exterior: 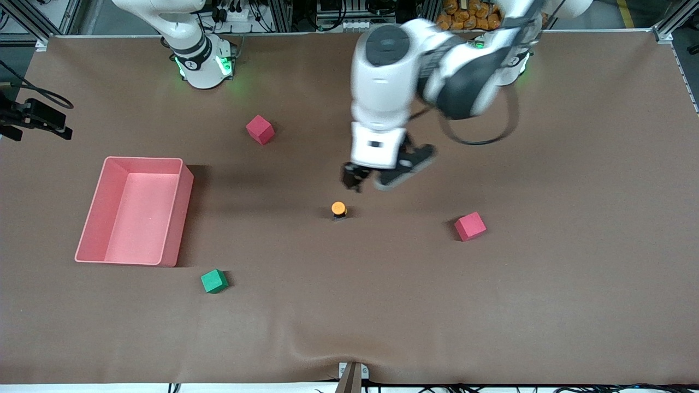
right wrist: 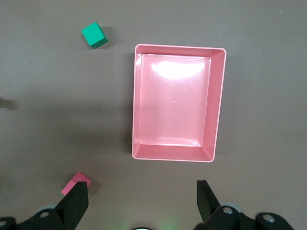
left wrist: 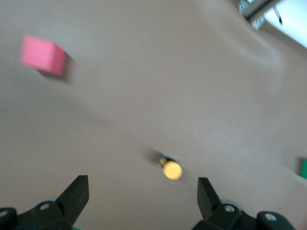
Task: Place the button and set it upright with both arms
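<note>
Brown cloth covers the table, and near the frame's centre the tiny push-button with its round orange cap on a short black body stands cap-up, apart from the cubes. Over the cloth just above it in the frame, the left gripper hangs with fingers spread wide. The right gripper, also wide open, waits over the cloth by the pink plastic bin. I judge the button light, rigid, easily toppled; pinching its black body should hold best.
</note>
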`<state>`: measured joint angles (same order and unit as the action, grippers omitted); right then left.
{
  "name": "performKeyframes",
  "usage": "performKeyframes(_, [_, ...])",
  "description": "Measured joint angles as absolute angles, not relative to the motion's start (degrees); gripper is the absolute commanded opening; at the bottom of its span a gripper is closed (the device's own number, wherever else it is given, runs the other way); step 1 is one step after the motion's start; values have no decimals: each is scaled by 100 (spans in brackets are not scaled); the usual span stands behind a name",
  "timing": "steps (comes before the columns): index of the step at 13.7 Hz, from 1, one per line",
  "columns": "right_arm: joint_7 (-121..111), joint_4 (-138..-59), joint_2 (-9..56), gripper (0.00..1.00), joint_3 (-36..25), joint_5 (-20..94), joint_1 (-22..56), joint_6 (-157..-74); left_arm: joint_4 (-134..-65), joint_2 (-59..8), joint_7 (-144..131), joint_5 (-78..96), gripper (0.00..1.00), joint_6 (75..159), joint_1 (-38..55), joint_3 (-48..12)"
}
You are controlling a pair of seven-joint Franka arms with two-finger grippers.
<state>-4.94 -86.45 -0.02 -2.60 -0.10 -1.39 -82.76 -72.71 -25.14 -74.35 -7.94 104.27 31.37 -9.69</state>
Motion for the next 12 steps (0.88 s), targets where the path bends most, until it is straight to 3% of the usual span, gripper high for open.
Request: performKeyframes(12, [-494, -8646, -2, 100, -257, -10, -137, -8275, -7309, -1276, -2948, -594, 100, 8943, 531, -961])
